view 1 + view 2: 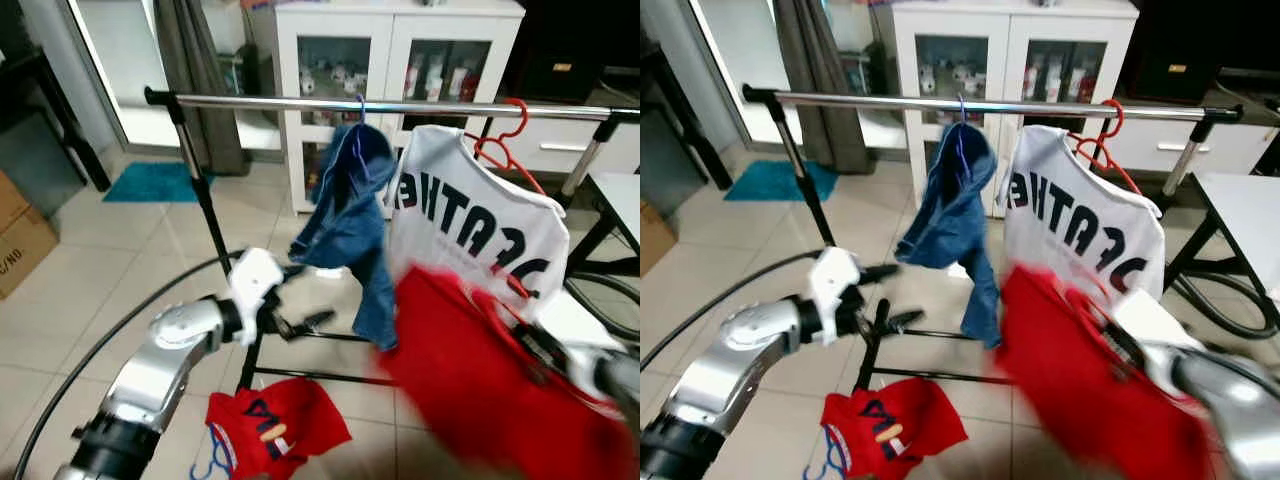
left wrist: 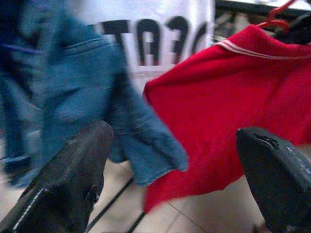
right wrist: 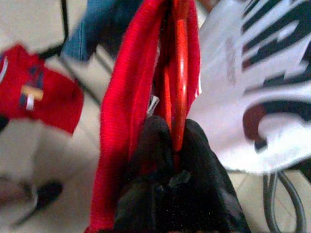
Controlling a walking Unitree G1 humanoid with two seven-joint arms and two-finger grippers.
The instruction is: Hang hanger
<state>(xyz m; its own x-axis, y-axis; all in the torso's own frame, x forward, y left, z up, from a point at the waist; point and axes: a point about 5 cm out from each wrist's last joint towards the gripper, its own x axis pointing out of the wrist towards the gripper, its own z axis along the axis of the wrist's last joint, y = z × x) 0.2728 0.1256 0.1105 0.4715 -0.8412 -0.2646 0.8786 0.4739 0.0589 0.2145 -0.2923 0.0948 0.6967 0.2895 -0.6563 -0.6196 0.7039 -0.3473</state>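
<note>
**Right hand pinching red hanger below the rail; left hand spread, empty**

Right hand (image 3: 170,145): fingers pressed together on the red hanger (image 3: 179,77), gripping its wire from both sides. Red shirt (image 1: 480,370) is draped over the hanger and hangs in front of and below the rail (image 1: 400,105), low and toward the rail's right end. Image blurred here. In the right wrist view the hanger's wire runs straight away from the fingers, long axis in line with them, the red cloth folded along both sides of it. Which way the hook points cannot be told.

Left hand (image 1: 300,300): fingers spread wide, nothing between them. It sits below the rail, near the rack's left upright (image 1: 205,200), just beside the hem of the blue garment (image 1: 350,220); contact cannot be confirmed.

On the rail: blue garment on a blue hook near the middle; white shirt (image 1: 470,220) with black lettering to its right, on a second red hanger (image 1: 505,135) whose hook is over the rail. White shirt lies just behind the held red shirt.

On the floor under the rail: another red garment (image 1: 275,425), crumpled, beside the rack's base bars.
</note>
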